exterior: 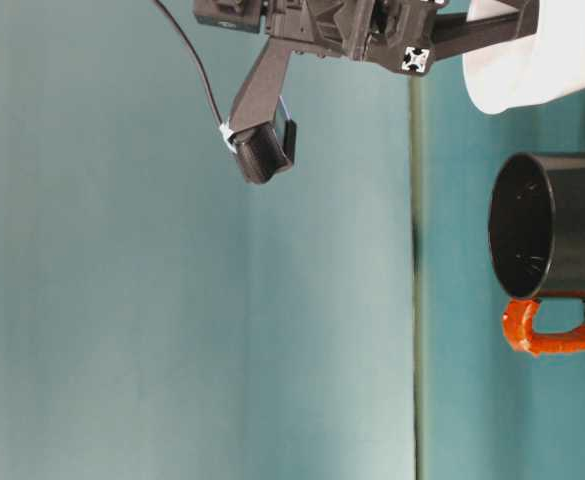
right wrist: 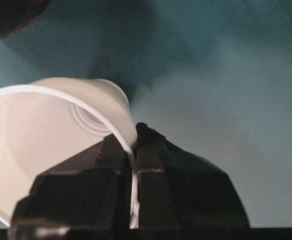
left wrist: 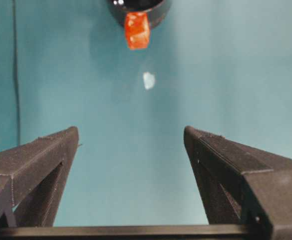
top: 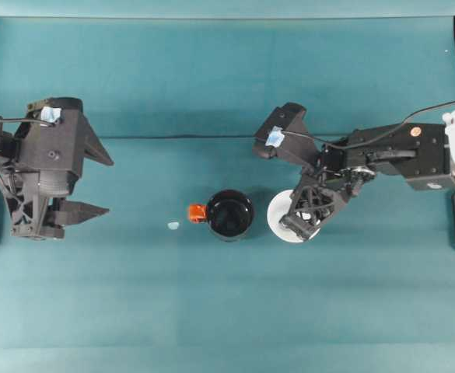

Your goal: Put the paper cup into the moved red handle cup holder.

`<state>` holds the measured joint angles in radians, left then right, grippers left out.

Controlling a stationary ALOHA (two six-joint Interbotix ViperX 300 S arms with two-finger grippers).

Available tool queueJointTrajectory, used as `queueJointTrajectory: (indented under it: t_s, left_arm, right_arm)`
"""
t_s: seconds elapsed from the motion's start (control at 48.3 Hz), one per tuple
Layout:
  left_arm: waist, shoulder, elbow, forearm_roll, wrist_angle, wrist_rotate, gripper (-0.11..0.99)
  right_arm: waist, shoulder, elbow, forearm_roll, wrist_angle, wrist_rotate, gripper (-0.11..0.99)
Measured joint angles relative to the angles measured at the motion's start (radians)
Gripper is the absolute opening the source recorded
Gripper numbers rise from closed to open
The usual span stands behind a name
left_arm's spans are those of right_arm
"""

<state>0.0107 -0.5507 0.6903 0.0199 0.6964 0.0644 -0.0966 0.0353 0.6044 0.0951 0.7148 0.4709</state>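
Right hand (top: 305, 221): closed on the wall of the paper cup (top: 281, 217), one finger inside the rim and one outside, as the right wrist view shows (right wrist: 131, 165). The cup (right wrist: 46, 145) is pinched at its rim and sits tilted, mouth turned toward the wrist camera. In the table-level view the cup (exterior: 532, 60) still stands on the surface, just beside the cup holder and not inside it.

Cup holder (top: 229, 214): black, upright on the teal surface (top: 227, 311), interior empty, red handle (top: 197, 212) pointing toward the left arm. The cup is just to its right in the overhead view, close but apart.

Left hand (top: 87, 183): wide open, holding nothing, well apart from the holder. Its wrist view shows both fingers (left wrist: 41, 160) spread, with the handle (left wrist: 137, 30) ahead.

A small pale scrap (top: 173, 225) lies on the surface near the handle.
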Motion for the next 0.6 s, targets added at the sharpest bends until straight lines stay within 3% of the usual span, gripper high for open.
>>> queueJointTrajectory:
  t_s: [0.103, 0.228, 0.29, 0.435, 0.6]
  left_arm:
    - [-0.002, 0.002, 0.000, -0.002, 0.002, 0.000, 0.94]
    - [-0.002, 0.000, 0.000, -0.002, 0.002, 0.000, 0.93]
    - [-0.002, 0.002, 0.000, -0.002, 0.002, 0.000, 0.94]
    - [0.000, 0.002, 0.000, -0.002, 0.002, 0.000, 0.94]
    - [0.002, 0.002, 0.000, -0.002, 0.000, 0.000, 0.94]
  right_arm:
    - [-0.002, -0.003, -0.020, 0.002, 0.055, -0.002, -0.11]
    - [-0.002, -0.046, -0.089, 0.005, 0.192, -0.002, -0.11]
    - [-0.009, -0.072, -0.143, 0.005, 0.275, -0.002, -0.11]
    - [-0.046, -0.140, -0.285, 0.005, 0.479, -0.002, -0.11]
    - [-0.048, -0.189, -0.370, 0.003, 0.606, -0.002, -0.11]
